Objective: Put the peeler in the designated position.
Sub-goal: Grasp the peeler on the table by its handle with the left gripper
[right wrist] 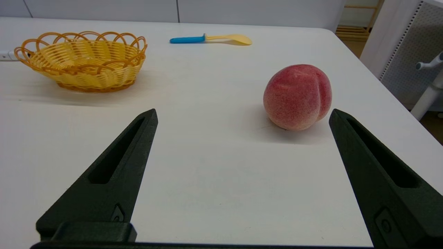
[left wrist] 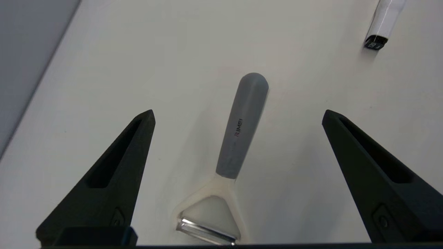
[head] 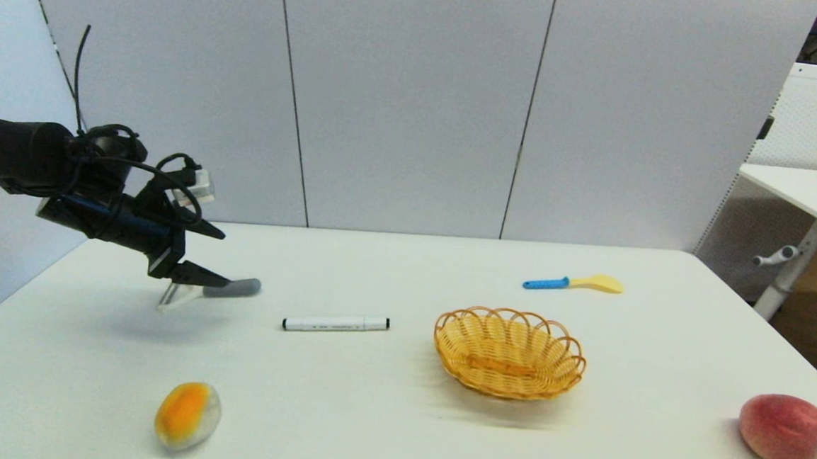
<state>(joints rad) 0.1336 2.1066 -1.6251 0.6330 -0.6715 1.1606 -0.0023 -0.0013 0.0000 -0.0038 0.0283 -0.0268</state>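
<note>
The peeler (left wrist: 242, 128) lies flat on the white table, with a grey handle and a cream forked head holding a metal blade. In the head view the peeler (head: 233, 288) is at the left of the table, partly behind the lower finger. My left gripper (head: 226, 259) hovers just over it, open. In the left wrist view the left gripper (left wrist: 238, 114) has one finger on each side of the handle, neither touching. My right gripper (right wrist: 243, 112) is open and empty, low over the table near a peach (right wrist: 297, 97); that arm is out of the head view.
A white marker (head: 336, 323) lies right of the peeler. A yellow wicker basket (head: 509, 350) stands mid-table. A blue-handled yellow spatula (head: 574, 283) lies behind it. A mango (head: 187, 415) sits front left and the peach (head: 784, 430) front right.
</note>
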